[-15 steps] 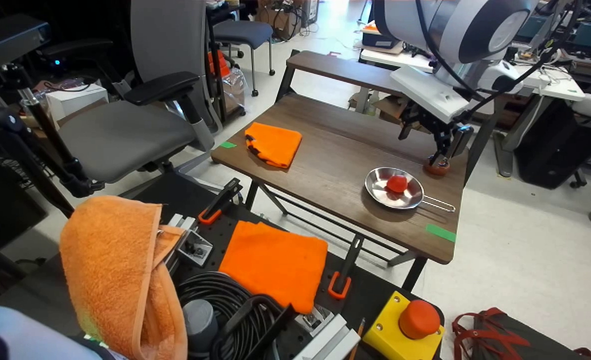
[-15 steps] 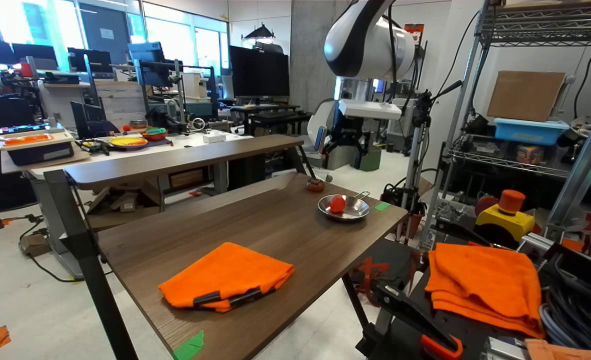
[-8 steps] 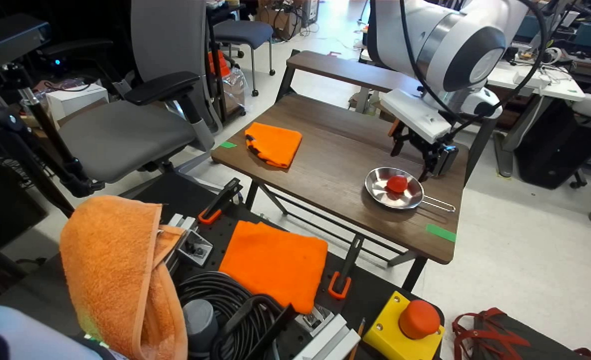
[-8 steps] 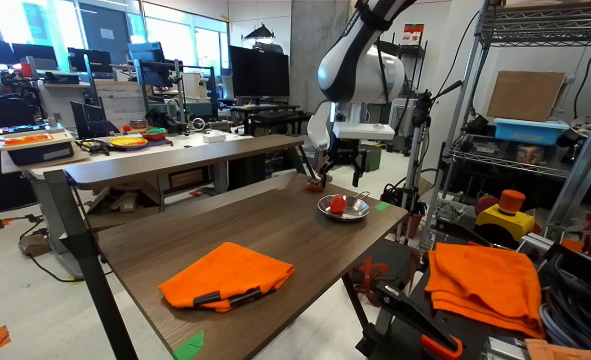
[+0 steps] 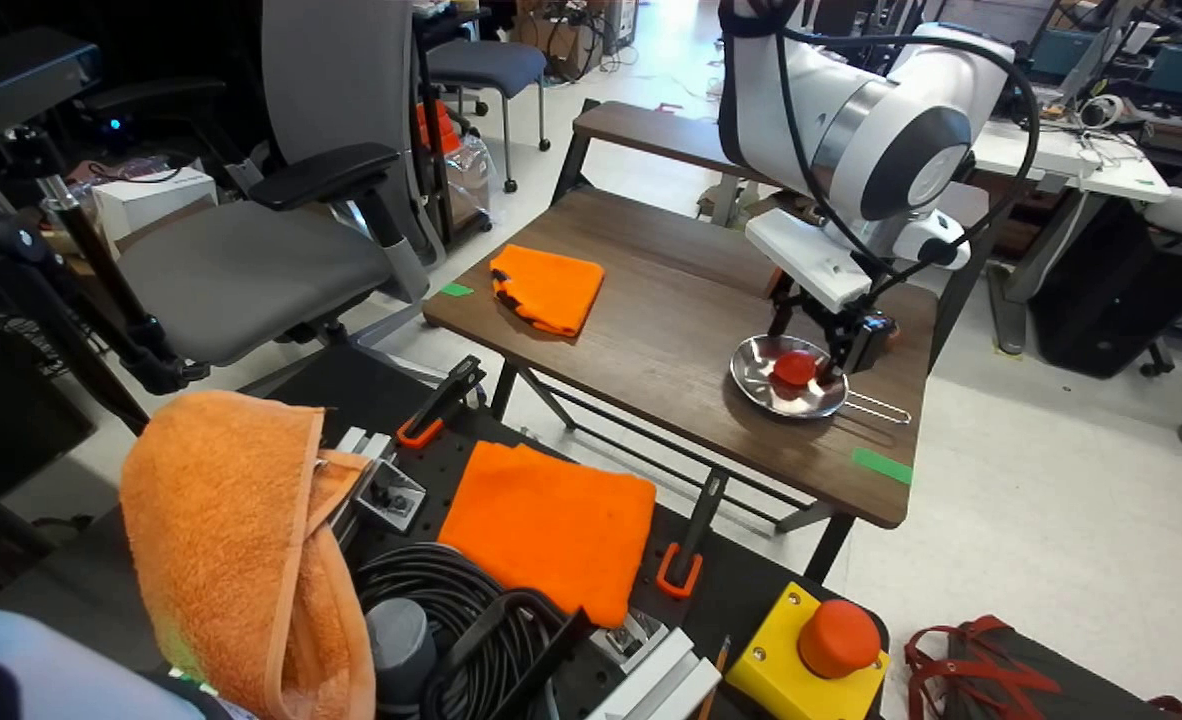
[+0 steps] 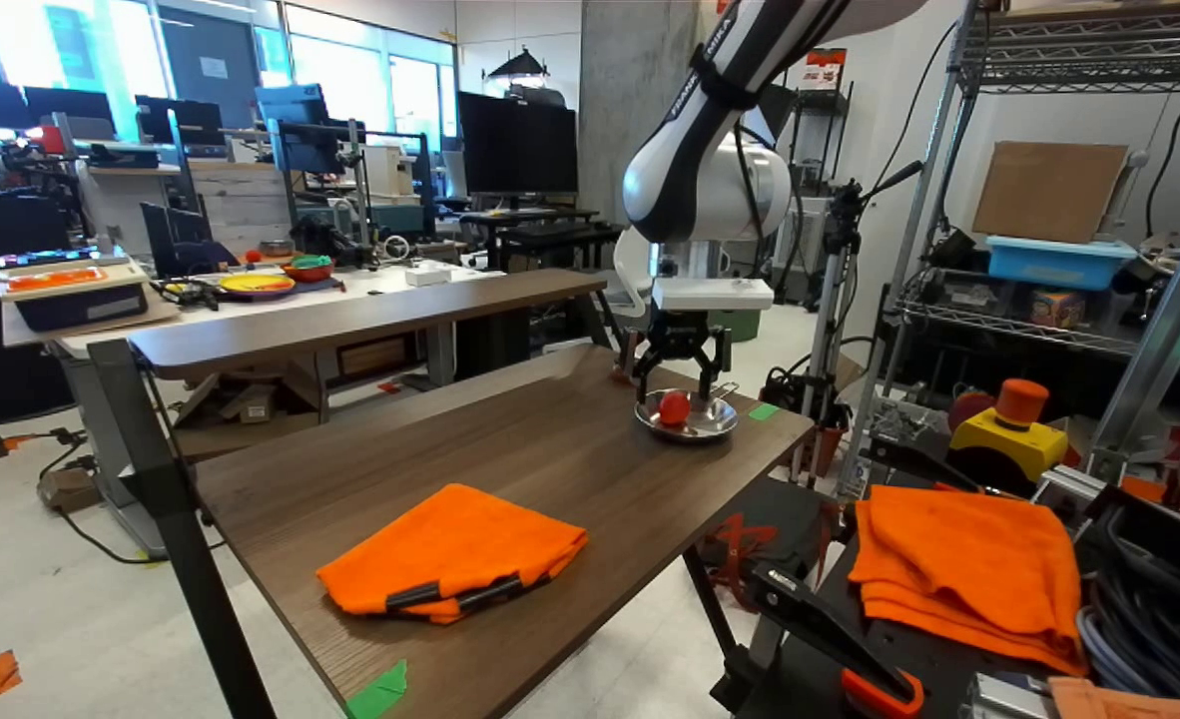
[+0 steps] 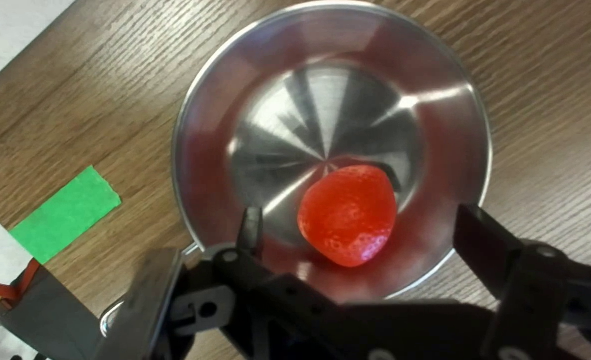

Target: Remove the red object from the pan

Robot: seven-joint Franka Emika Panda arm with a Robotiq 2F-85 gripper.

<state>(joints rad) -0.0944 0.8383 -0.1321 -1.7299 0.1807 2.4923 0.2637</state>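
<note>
The red object (image 5: 794, 368) is rounded and lies in the shiny metal pan (image 5: 754, 385). In the wrist view the red object (image 7: 348, 215) sits off the centre of the pan (image 7: 325, 115), toward the gripper side. My gripper (image 7: 358, 225) is open, with one finger on each side of the red object and a visible gap to both. In an exterior view the gripper (image 6: 674, 397) points down at the pan (image 6: 715, 427), its fingertips low by the pan and just behind the red object (image 6: 675, 407). Exact fingertip height is hard to tell.
The pan's wire handle (image 5: 879, 408) points toward the table's end, near green tape (image 5: 881, 466). A small brown-orange round item (image 6: 622, 370) stands behind the gripper, partly hidden. An orange cloth (image 6: 455, 554) lies at the far end of the table. A raised shelf (image 5: 671, 135) runs along one side.
The arm has come almost straight down to the pan. The fingers are now around the red object, still open. The pan and red object have not moved.
</note>
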